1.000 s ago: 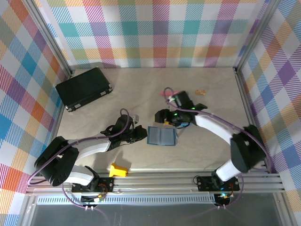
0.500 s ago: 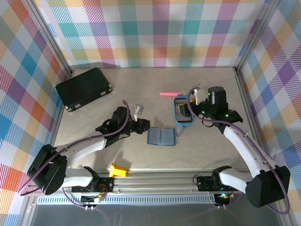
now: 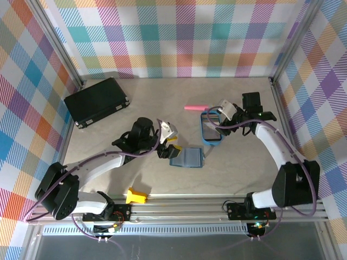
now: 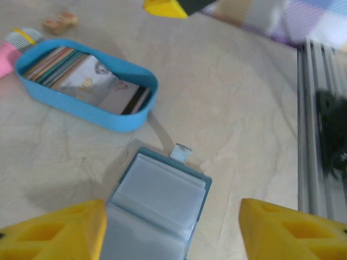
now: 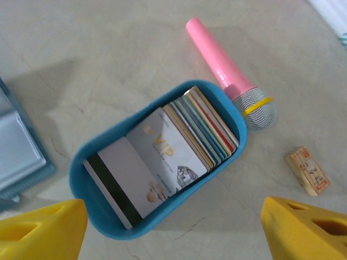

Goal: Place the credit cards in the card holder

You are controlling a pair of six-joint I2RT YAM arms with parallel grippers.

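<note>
Opening L end effector [image 4: 172, 232] over card holder [image 4: 157, 197]

Stacked credit cards [image 5: 162, 162]; open teal card holder [image 4: 155, 206]

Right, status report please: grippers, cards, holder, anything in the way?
Left gripper open above open teal folding card holder. Right gripper open over stacked plastic credit cards in blue oval tray. Pink toy microphone beside tray, not blocking.
</note>
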